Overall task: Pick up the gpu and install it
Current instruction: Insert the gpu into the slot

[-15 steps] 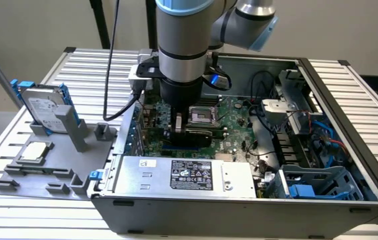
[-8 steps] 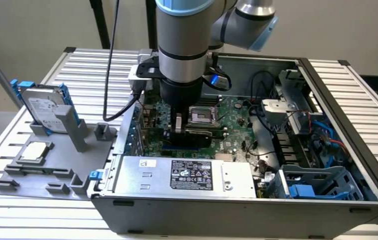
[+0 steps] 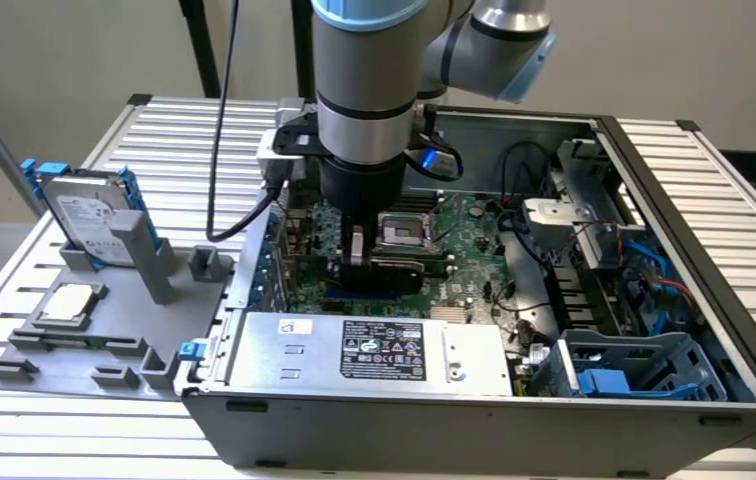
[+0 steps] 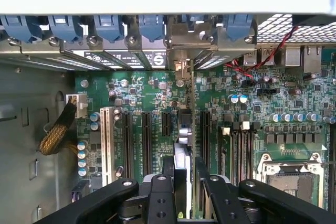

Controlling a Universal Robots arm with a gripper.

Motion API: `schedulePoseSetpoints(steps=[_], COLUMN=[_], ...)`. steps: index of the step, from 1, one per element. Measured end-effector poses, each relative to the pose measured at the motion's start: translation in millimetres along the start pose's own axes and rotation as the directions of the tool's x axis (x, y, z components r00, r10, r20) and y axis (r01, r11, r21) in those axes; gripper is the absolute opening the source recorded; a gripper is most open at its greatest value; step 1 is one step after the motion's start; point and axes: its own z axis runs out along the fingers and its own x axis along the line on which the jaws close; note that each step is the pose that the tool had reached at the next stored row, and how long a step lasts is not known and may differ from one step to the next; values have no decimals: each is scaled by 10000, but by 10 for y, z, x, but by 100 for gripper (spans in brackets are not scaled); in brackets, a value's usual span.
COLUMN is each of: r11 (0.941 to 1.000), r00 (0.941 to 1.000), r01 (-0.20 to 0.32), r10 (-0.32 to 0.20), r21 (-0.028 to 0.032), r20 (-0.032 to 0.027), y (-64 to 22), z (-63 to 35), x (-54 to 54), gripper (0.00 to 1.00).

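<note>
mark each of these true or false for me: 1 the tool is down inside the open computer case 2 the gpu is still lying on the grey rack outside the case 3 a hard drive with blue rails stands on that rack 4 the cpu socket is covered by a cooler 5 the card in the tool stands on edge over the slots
1. True. The tool is low over the motherboard inside the case.
2. False. The gpu is held between the tool's fingers above the motherboard.
3. True. The hard drive stands upright on the grey rack.
4. False. The cpu socket is bare.
5. True. In the wrist view the card runs edge-on along the expansion slots.
</note>
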Motion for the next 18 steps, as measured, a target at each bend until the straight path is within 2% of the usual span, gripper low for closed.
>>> schedulePoseSetpoints(steps=[18], r11=[10000], r00=[10000], r01=[-1], r10=[1], r21=[-14], r20=[-2], y=[0], z=[84], x=[13], gripper=[27])
